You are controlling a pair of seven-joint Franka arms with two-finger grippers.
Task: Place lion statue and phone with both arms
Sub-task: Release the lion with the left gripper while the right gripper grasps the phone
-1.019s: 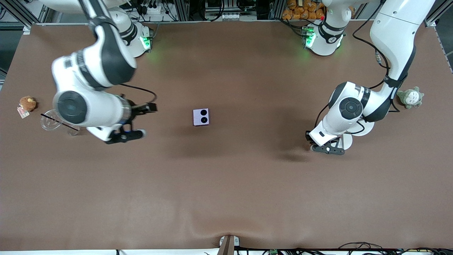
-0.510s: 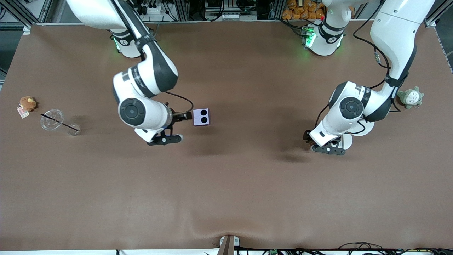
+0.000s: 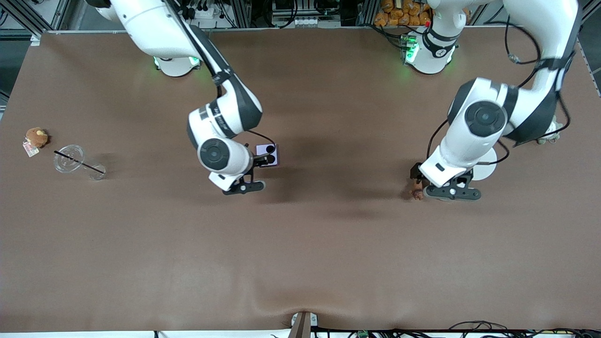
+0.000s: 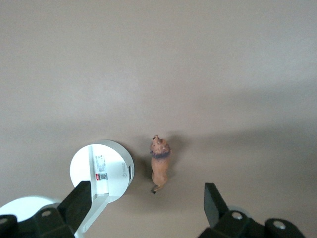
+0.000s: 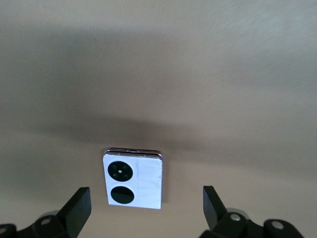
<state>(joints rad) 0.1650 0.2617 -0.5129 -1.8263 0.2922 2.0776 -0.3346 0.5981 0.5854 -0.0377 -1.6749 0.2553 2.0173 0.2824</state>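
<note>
Across the brown cloth-covered table [image 3: 300, 263], the right gripper [image 5: 143, 213] hangs with fingers spread wide over the pale-lavender, nearly square phone [image 3: 271, 151] at frame centre, which lies flat with its two black camera circles up. At centre right, the left gripper [image 4: 148, 210], also spread, hovers over the small reddish-brown lion statue [image 4: 159, 163] lying just beside a white round-topped stand [image 4: 101, 170].

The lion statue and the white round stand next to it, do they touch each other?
Apart. In the left wrist view a strip of bare table shows between the lion statue and the white round stand; the left end effector is open above them.
</note>
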